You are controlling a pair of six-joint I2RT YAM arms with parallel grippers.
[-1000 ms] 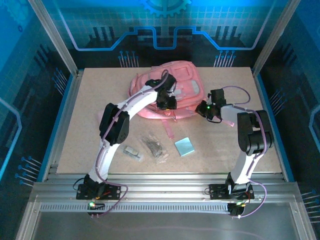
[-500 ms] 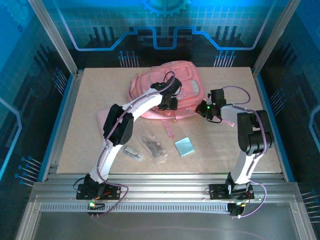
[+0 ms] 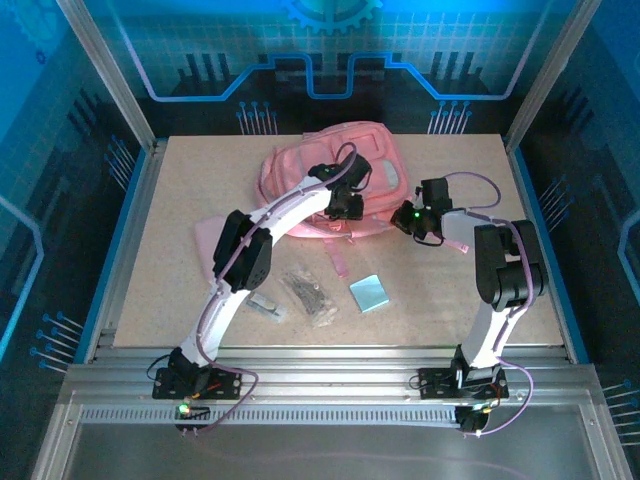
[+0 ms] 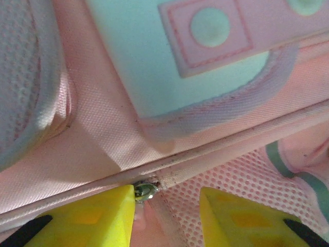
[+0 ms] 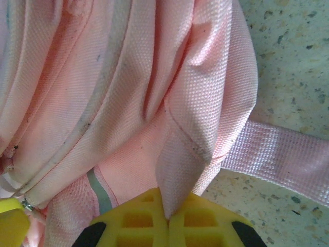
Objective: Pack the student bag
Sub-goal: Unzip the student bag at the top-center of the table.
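A zip pull point(image 4: 145, 191) lies between the left gripper's point(image 4: 167, 200) parted fingers (against one), zip line crossing them; the right gripper point(image 5: 168, 208) clamps a bag point(image 5: 128, 103) fold.

The speckled table point(image 3: 470, 170) carries the student bag point(image 3: 290, 165) — plus a blue pad point(image 3: 369, 293) and clear packets point(image 3: 310, 293).

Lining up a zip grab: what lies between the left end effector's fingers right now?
In the left wrist view, the left end effector has the metal zip pull of the bag in its gap, against one finger, with pink mesh beside it.
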